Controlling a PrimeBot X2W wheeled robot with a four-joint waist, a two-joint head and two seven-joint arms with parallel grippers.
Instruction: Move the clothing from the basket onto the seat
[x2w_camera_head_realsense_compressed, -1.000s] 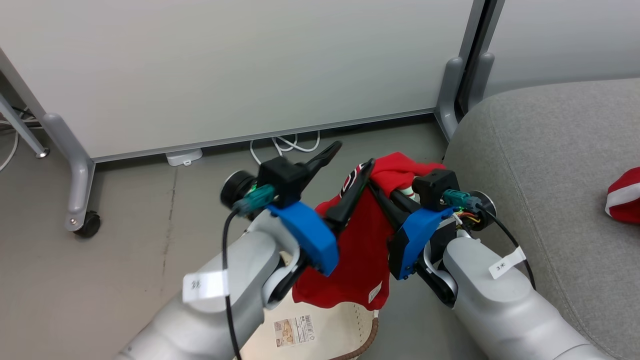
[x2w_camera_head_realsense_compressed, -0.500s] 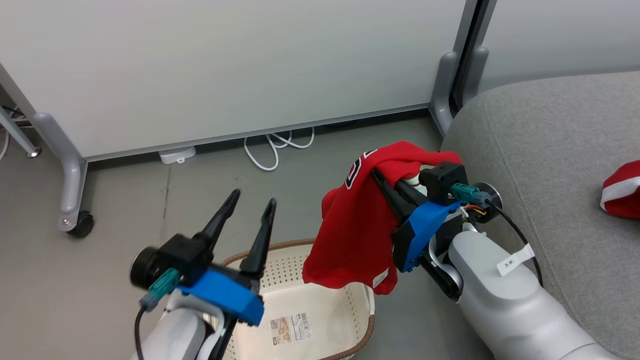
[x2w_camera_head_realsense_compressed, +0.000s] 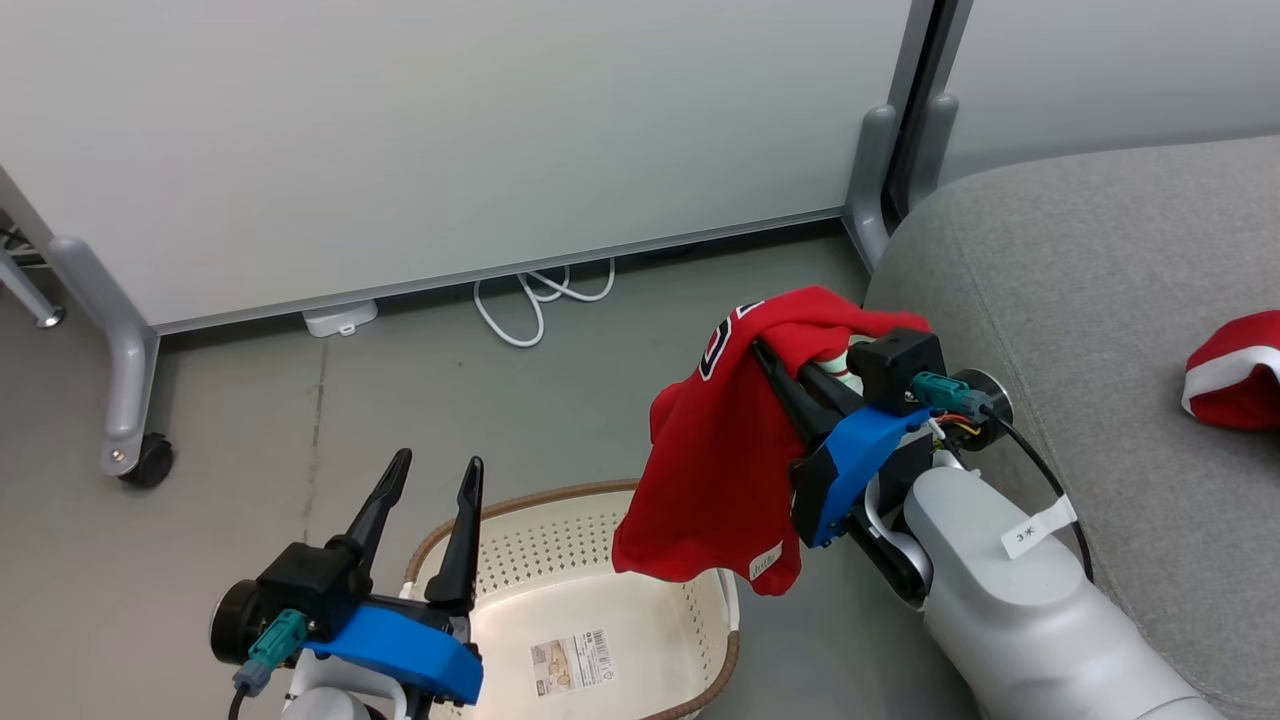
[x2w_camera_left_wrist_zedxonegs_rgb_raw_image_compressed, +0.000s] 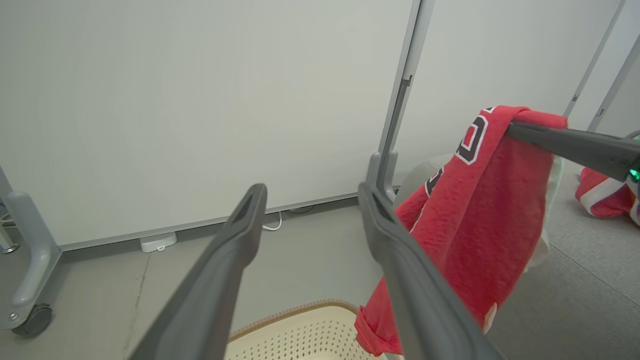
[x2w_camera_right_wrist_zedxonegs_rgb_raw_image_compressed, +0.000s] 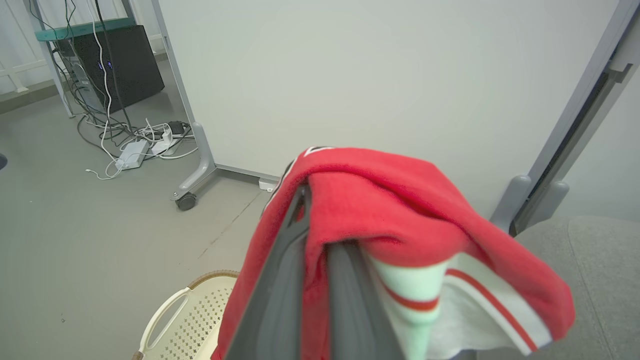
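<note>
A red garment (x2w_camera_head_realsense_compressed: 725, 450) with white trim and a small white tag hangs in the air over the basket's right end, draped over my right gripper (x2w_camera_head_realsense_compressed: 765, 350), which is shut on it (x2w_camera_right_wrist_zedxonegs_rgb_raw_image_compressed: 400, 200). A second red garment (x2w_camera_head_realsense_compressed: 1235, 375) lies on the grey seat (x2w_camera_head_realsense_compressed: 1100, 300) at the right. The cream basket (x2w_camera_head_realsense_compressed: 600, 600) sits on the floor below, with only a label on its base. My left gripper (x2w_camera_head_realsense_compressed: 435, 470) stands open at the basket's left end, holding nothing; in its wrist view the garment hangs to the right, partly behind the right finger.
A white partition panel (x2w_camera_head_realsense_compressed: 450, 140) on grey wheeled legs (x2w_camera_head_realsense_compressed: 125, 400) stands behind the basket, with a white cable (x2w_camera_head_realsense_compressed: 540, 295) looped at its foot. In the right wrist view, a black box and tangled cables (x2w_camera_right_wrist_zedxonegs_rgb_raw_image_compressed: 115, 90) lie far left on the grey floor.
My left gripper let go of the garment, swung down and left to the basket's left end and stands open. The right gripper keeps the garment lifted. The camera shifted slightly right.
</note>
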